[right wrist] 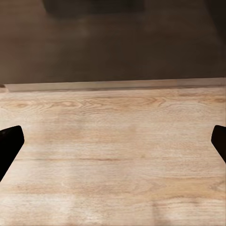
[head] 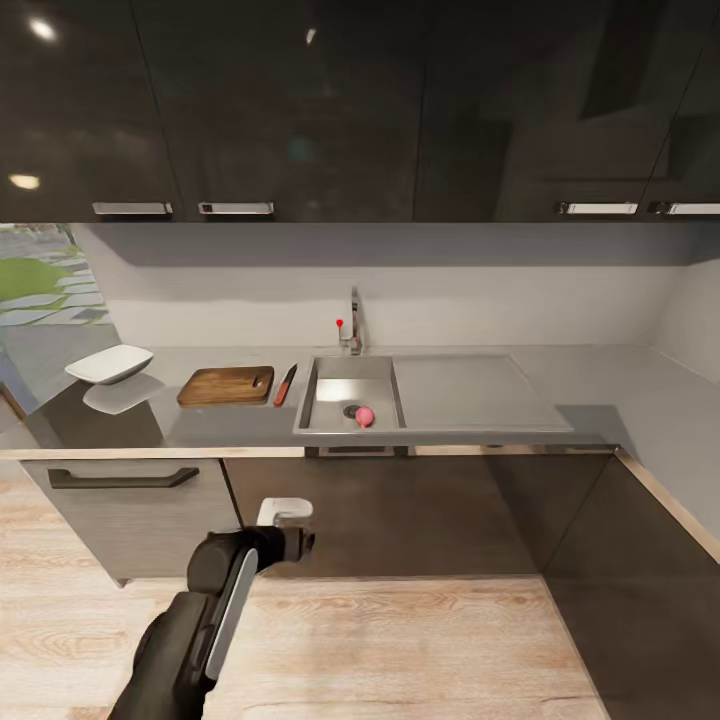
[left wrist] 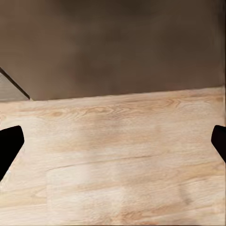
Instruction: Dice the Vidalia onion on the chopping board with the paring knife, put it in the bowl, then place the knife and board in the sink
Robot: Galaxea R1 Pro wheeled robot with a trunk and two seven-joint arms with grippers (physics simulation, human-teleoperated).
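Dark upper cabinets [head: 300, 110] span the wall above; wood floor [head: 400, 650] below. Grey table [head: 200, 425] runs the wall's length over dark lower cabinets and a grey drawer front [head: 130, 500] with a dark handle. Sink [head: 378, 372] set mid-table, flat drainboard to its right, faucet [head: 354, 325] with red knob behind. Chopping board [head: 226, 386] lies flat left of the sink, long axis along the table, handle hole toward the sink. Bowl [head: 109, 364] further left, apart from the board. Paring knife [head: 285, 384] between board and sink, red handle toward the front edge, blade toward the wall. Pinkish onion [head: 364, 416] in the basin beside the drain. Left arm [head: 210, 610] low before the cabinets. Left tool [left wrist: 113, 141] and right tool [right wrist: 113, 141] spread wide, empty, over floor.
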